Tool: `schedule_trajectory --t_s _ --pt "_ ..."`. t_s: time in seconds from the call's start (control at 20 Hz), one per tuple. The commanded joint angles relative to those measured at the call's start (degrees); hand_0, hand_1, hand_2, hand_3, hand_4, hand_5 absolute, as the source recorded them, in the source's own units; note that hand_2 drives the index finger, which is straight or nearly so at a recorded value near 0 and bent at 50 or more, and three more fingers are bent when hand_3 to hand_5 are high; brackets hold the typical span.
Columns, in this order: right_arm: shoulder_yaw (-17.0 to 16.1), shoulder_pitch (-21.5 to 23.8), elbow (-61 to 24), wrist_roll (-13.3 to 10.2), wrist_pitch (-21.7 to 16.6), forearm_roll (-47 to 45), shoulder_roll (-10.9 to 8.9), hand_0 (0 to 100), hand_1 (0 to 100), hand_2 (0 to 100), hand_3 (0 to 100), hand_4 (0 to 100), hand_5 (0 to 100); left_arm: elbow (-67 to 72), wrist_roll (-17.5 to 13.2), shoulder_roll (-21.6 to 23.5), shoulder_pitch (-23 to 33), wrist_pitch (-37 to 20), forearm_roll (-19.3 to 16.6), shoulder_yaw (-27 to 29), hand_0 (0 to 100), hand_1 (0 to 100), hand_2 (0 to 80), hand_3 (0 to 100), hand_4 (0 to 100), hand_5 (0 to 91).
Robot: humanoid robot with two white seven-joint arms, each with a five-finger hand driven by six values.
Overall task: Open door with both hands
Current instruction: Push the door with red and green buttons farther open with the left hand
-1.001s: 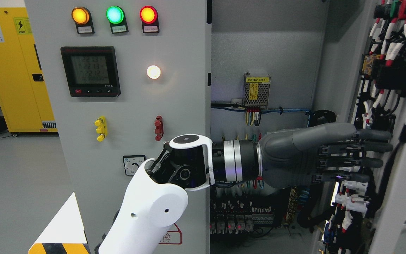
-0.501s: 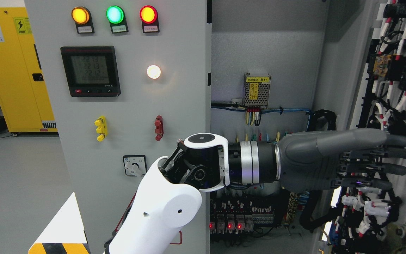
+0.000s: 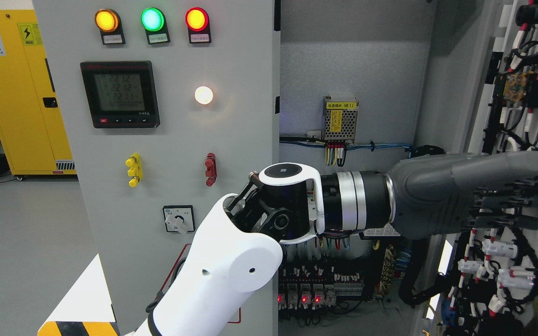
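The left robot hand (image 3: 493,196), fingers flat and holding nothing, has pushed the cabinet door (image 3: 537,140) further right, widening the opening.

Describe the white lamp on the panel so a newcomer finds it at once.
Start at the grey panel left of the open cabinet. Right of the black meter glows a round white lamp. It sits alone below the amber, green and red row, and is the only white one.

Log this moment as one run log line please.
left hand: open, flat against right door inside | door: swung wide | right hand: not in view | left door: shut
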Motion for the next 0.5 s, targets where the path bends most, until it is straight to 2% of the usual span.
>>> schedule_trajectory --t_s 0.0,0.15,0.35,0.45 --pt "0.0 0.0 -0.1 0.0 -0.1 0.0 1.14 0 50 4 0 0 0 0.7 2.4 -0.9 -2.4 -0.9 3.7 -4.7 12 56 0.0 0 0 0.0" --pt "0.0 0.0 -0.1 0.0 -0.1 0.0 1.14 0 50 4 0 0 0 0.7 4.3 -0.9 -2.4 -1.1 4.2 -5.7 12 56 0.0 0 0 0.0" --pt "0.0 0.0 -0.1 0.0 -0.1 0.1 1.14 0 50 4 0 0 0 0.6 4.4 -0.9 -3.5 -3.7 6.8 -8.3 12 56 0.0 0 0 0.0" --pt "0.0 0.0 -0.1 0.0 -0.1 0.0 1.14 0 50 4 0 0 0 0.7 4.4 -0.9 -3.6 -3.9 6.9 -8.7 12 56 0.0 0 0 0.0"
